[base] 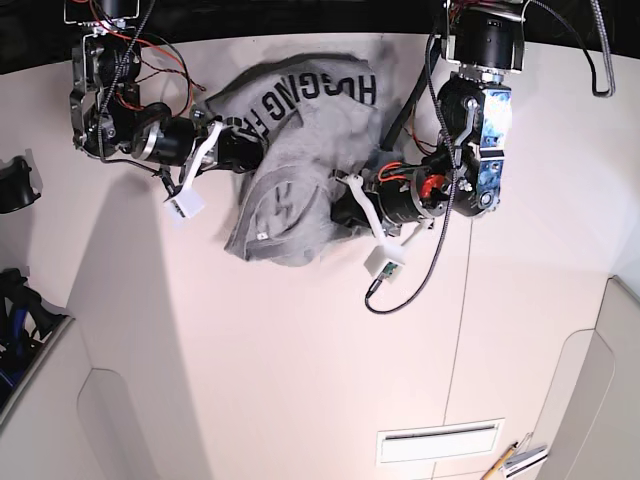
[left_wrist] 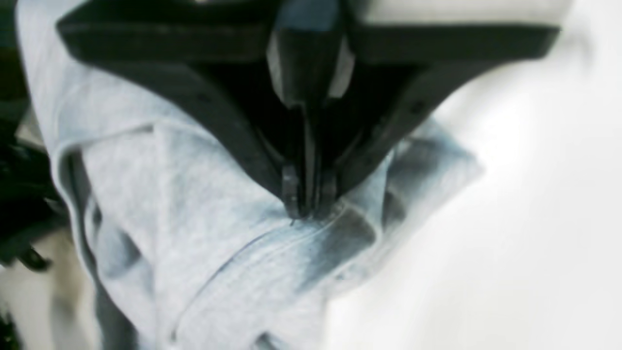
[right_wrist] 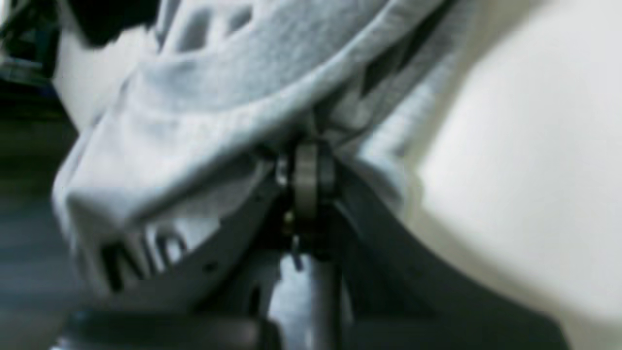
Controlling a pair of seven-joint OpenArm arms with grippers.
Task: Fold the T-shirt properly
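The heather-grey T-shirt (base: 295,170) lies bunched on the white table (base: 300,380) at the back centre, its black block lettering (base: 310,95) facing up along the far edge. My left gripper (left_wrist: 307,210) is shut on a fold of the T-shirt (left_wrist: 204,233) near a stitched seam; in the base view it (base: 338,215) grips the shirt's right side. My right gripper (right_wrist: 306,146) is shut on the T-shirt (right_wrist: 218,97), with black letters (right_wrist: 141,257) showing on the cloth below; in the base view it (base: 243,152) holds the shirt's left side.
Both wrist cameras, small white boxes (base: 385,262) (base: 186,206), hang off the arms beside the shirt. A black object (base: 15,185) sits at the left edge. A vent slot (base: 438,440) and a pencil (base: 498,462) lie at the front right.
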